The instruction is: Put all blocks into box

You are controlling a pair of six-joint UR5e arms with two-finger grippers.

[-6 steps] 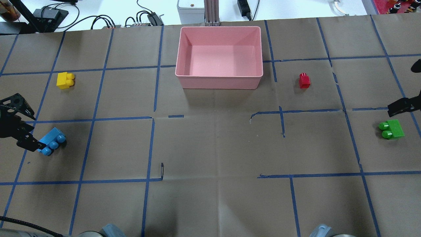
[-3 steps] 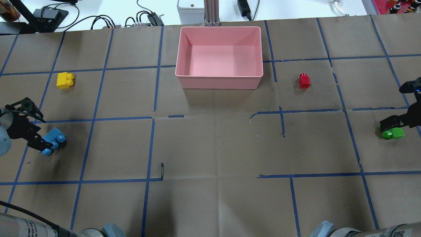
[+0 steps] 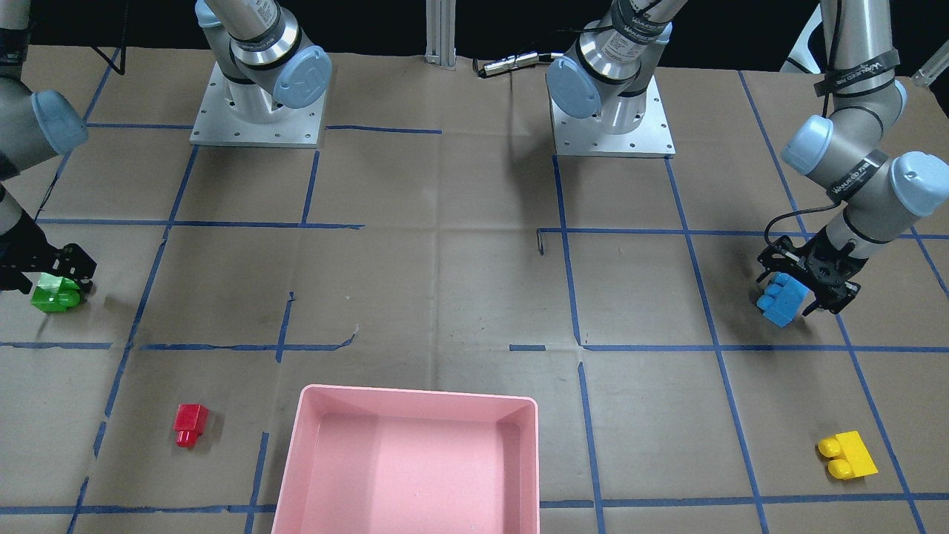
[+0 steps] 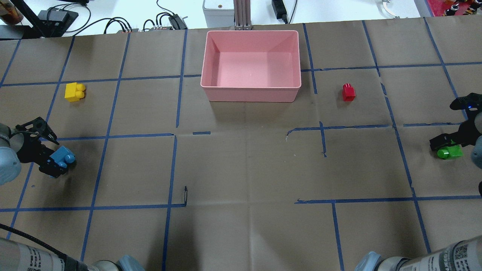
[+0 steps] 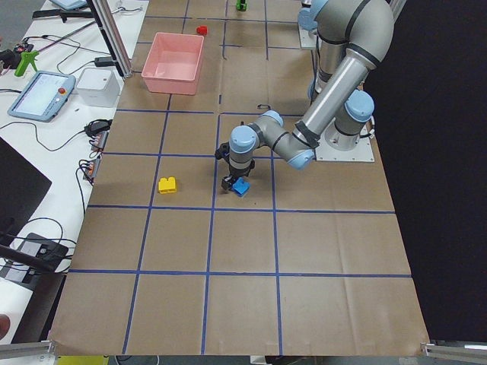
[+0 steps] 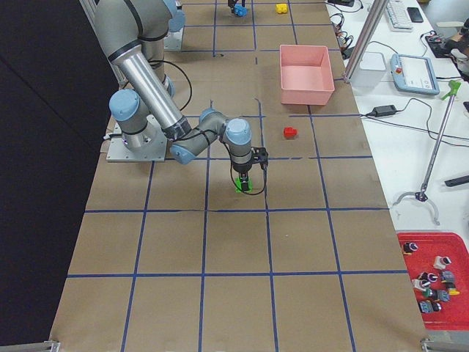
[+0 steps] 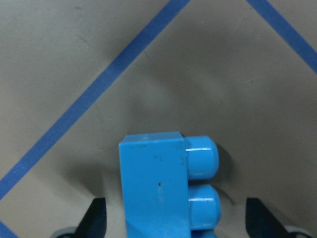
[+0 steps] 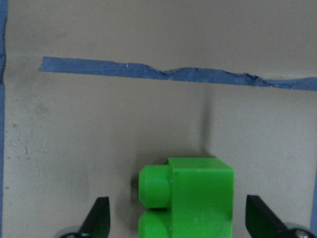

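Observation:
The blue block [image 4: 63,157] lies at the table's left, between the open fingers of my left gripper [image 4: 55,157]; the left wrist view shows the block [image 7: 156,188] with gaps to both fingers [image 7: 96,220]. The green block [image 4: 450,153] lies at the right, between the open fingers of my right gripper [image 4: 447,148]; the right wrist view shows this block [image 8: 193,198] untouched. The yellow block [image 4: 74,92] and the red block [image 4: 348,92] lie free on the table. The pink box [image 4: 250,87] stands at the far middle and holds nothing.
Brown paper with blue tape lines covers the table. Cables, a power supply [image 4: 56,17] and a metal post [image 4: 243,15] sit behind the box at the far edge. Both arm bases [image 3: 615,111] stand at the robot's side.
Both grippers have come down and in over their blocks: the left now straddles the blue block, the right now straddles the green one. No block has moved.

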